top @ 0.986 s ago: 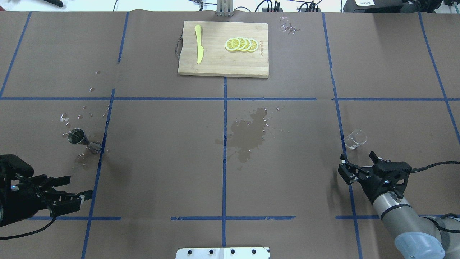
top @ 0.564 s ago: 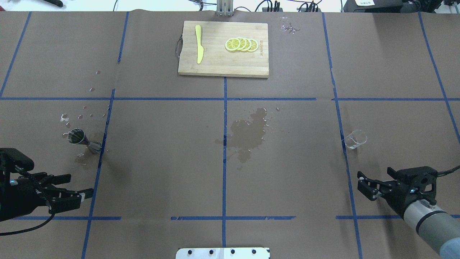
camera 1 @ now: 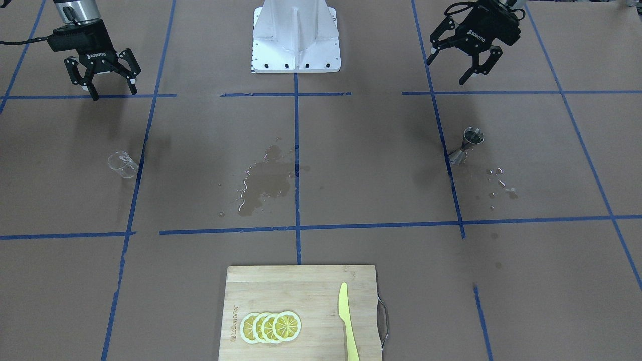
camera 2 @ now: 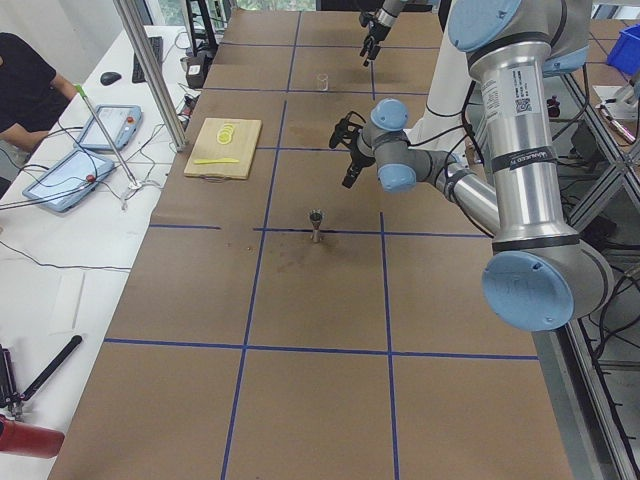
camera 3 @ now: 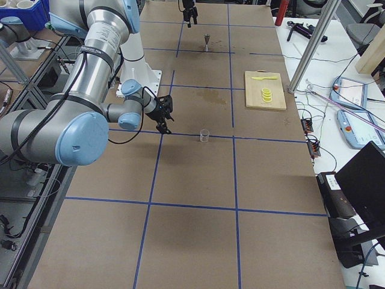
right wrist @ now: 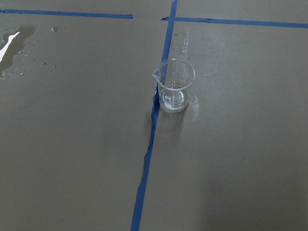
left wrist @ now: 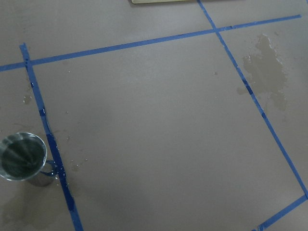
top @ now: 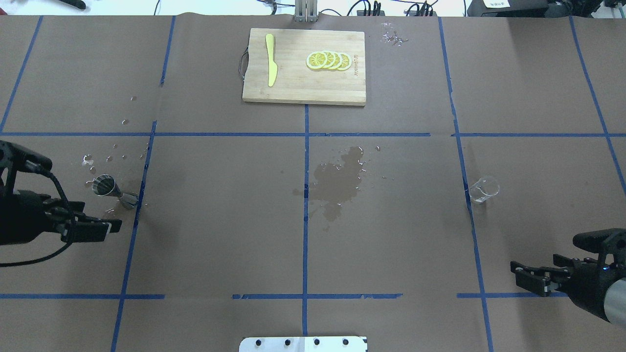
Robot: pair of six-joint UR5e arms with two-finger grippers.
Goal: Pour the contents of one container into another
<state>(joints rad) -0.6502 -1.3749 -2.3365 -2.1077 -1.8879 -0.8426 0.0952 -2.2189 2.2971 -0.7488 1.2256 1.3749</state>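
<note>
Watching from the robot's side of the table, the big change over the last second is the right gripper (top: 527, 277) pulling back. It was just short of the glass cup (top: 484, 189) and has now slid toward the robot and outward, so the two are well apart. Its fingers are spread wide with nothing between them, which is clearest in the front-facing view (camera 1: 114, 93).

Meanwhile the left gripper (top: 110, 227) has crept forward and turned edge-on to the overhead camera. It now sits near the jigger (top: 112, 189), just on the robot's side of it and not touching. Its fingers are spread and empty too (camera 1: 445, 72).

My read: nobody is holding anything, so no pouring is going on right now. With the right arm retreating from the cup, either the pour is already over or the attempt is being reset. I honestly can't say which.

The cup stands upright by a blue tape line, looking close to empty in the right wrist view (right wrist: 175, 86). The jigger is upright too, with droplets scattered round it; whether there's liquid inside I can't tell (left wrist: 23, 158).

Further out there's a wet puddle (top: 337, 183) mid-table, roughly between the two containers. At the far edge sits a cutting board (top: 303, 85) with lemon slices (top: 328, 60) and a yellow knife (top: 270, 58).
</note>
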